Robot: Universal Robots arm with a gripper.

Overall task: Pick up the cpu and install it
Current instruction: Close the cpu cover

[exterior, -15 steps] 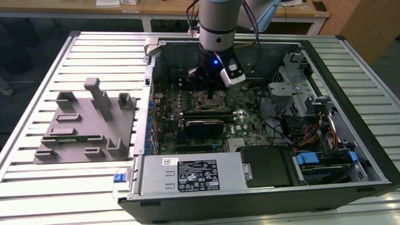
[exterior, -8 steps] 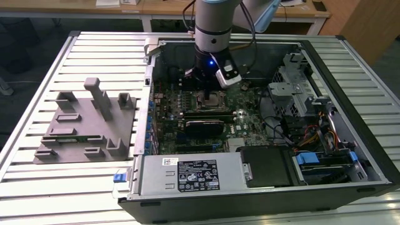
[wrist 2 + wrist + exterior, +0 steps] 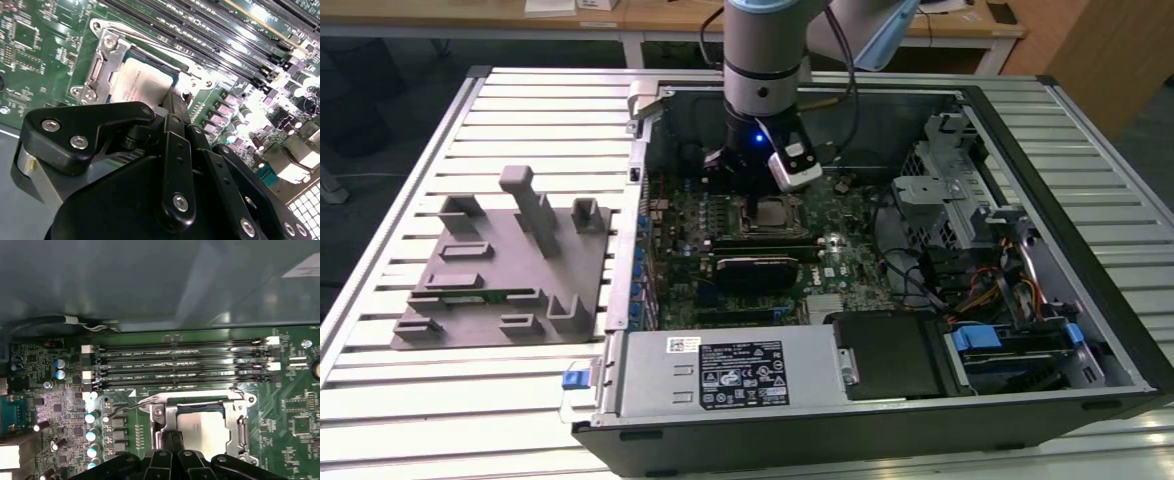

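The cpu (image 3: 777, 212) lies flat inside the metal socket frame (image 3: 239, 421) on the motherboard of the open computer case. Its silver top shows in both wrist views (image 3: 142, 82) (image 3: 201, 426). My gripper (image 3: 755, 192) hangs straight down over the socket's edge. The two black fingertips are pressed together (image 3: 173, 439), right at the cpu's rim (image 3: 172, 97), with nothing between them. I cannot tell whether they touch the chip. The gripper's body hides part of the cpu and of the frame.
Four long memory slots (image 3: 180, 360) run beside the socket. A gray fixture plate with blocks (image 3: 507, 265) sits on the slatted table at the exterior view's left. The power supply (image 3: 720, 375) and the drive cage with cables (image 3: 961, 210) stand inside the case (image 3: 1067, 300).
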